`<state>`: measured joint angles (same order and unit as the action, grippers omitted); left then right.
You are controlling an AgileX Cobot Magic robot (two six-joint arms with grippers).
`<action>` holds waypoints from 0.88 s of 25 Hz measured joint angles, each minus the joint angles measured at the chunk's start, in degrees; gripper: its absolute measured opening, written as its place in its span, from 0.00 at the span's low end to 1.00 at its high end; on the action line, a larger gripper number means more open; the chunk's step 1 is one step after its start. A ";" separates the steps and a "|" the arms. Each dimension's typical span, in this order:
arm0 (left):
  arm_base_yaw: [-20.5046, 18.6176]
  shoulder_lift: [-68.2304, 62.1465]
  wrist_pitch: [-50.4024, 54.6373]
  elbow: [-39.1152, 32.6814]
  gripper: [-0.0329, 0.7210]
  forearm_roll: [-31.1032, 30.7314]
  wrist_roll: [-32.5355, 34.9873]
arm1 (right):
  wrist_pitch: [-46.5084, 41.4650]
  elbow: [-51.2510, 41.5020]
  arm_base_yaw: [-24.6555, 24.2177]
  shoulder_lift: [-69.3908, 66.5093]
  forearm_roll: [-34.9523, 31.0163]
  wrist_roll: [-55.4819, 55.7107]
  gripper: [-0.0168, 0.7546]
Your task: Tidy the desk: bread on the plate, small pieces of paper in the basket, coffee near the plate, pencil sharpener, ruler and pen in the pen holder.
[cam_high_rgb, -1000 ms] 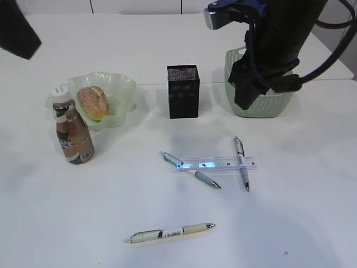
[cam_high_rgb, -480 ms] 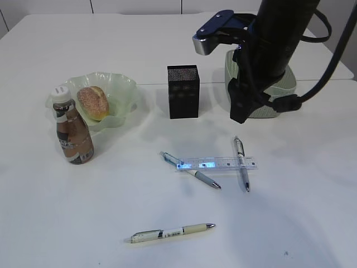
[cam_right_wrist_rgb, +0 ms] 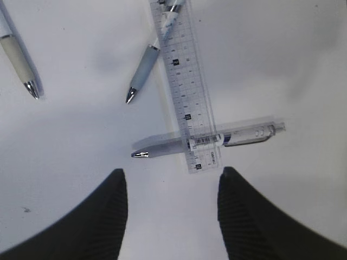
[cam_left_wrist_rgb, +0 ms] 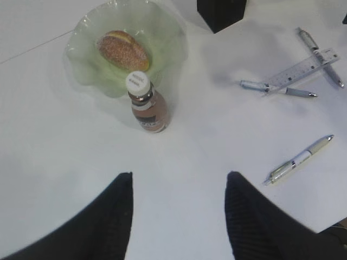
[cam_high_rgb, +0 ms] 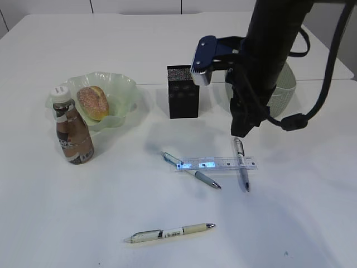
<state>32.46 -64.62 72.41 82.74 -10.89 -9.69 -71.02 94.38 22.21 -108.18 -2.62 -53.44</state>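
The right gripper [cam_right_wrist_rgb: 171,216] hangs with jaws apart, low in the wrist frame, above the ruler [cam_right_wrist_rgb: 187,92] end resting on a grey pen [cam_right_wrist_rgb: 162,147]. Closing there could pinch both or skid the ruler across the table [cam_high_rgb: 83,223]. The left gripper [cam_left_wrist_rgb: 176,216], also spread, holds nothing; the pen holder [cam_high_rgb: 183,92] stands upper centre.

White table [cam_high_rgb: 67,223] under even light, pale wall behind.

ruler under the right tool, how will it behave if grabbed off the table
The clear ruler looks thin and flat, so probably hard to pinch. It lies across two pens, so lifting it may roll them. Likely light and slightly bendy.
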 joint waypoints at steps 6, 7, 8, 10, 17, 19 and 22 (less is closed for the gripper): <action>-3.58 1.81 0.00 -4.37 0.55 -1.01 -1.95 | 0.83 0.00 0.47 -6.56 -0.49 -7.43 0.57; -4.21 2.05 0.00 -4.61 0.55 -1.01 -2.06 | 0.86 0.00 0.47 -7.06 -0.46 -7.91 0.57; -4.67 2.08 0.00 -4.96 0.55 -1.01 -2.06 | 0.86 0.00 0.47 -7.40 -0.57 -8.23 0.57; -5.28 2.08 0.00 -5.72 0.55 -1.01 -2.15 | 0.96 0.00 0.47 -7.40 -0.55 -8.56 0.58; -5.37 2.08 0.00 -7.32 0.55 -3.15 -2.29 | 1.87 0.03 0.47 -11.44 -3.95 -12.14 0.65; -5.37 2.08 0.00 -7.32 0.55 -3.53 -2.29 | 2.74 0.12 0.47 -12.10 -4.98 -12.22 0.66; -5.37 2.08 0.00 -7.32 0.55 -3.98 -2.29 | 3.00 0.12 0.47 -12.12 -5.08 -12.44 0.66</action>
<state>27.09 -62.54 72.41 75.42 -14.87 -11.98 -68.02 94.51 22.67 -120.29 -7.69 -65.88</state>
